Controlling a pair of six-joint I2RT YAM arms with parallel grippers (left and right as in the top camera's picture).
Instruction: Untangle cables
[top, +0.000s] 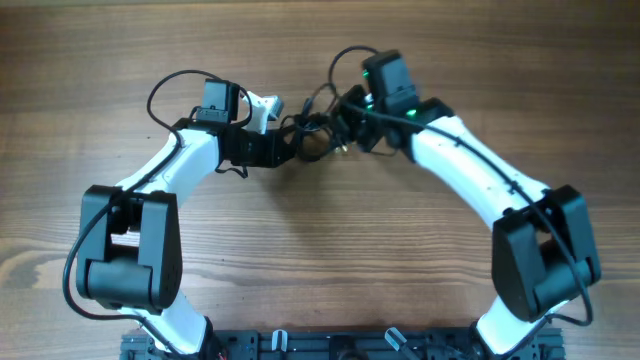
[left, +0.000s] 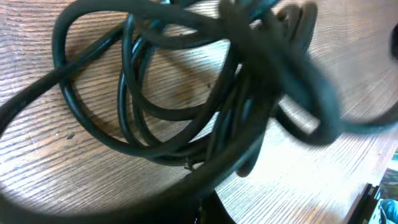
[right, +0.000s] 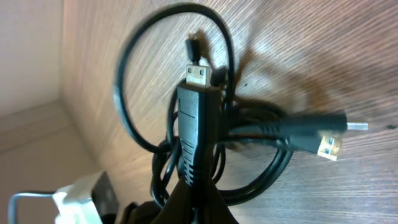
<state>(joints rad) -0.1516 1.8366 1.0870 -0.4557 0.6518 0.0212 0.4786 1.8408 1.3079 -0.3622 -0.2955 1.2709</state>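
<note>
Overhead | cables (top: 312, 128) clumped above table (top: 320, 250) | left end effector (top: 288, 148), right end effector (top: 348, 120) gripping

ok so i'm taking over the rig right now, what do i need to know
Left jaws: shut on a strand of the cables.
Right jaws: shut on a cable just below its gold-tipped plug.
Cables: one knotted clump between the two arms, above the far middle of the table; a second plug sticks out free.
Done: both grips taken.
Left to do: nothing separated yet, pull the loops apart.
</note>
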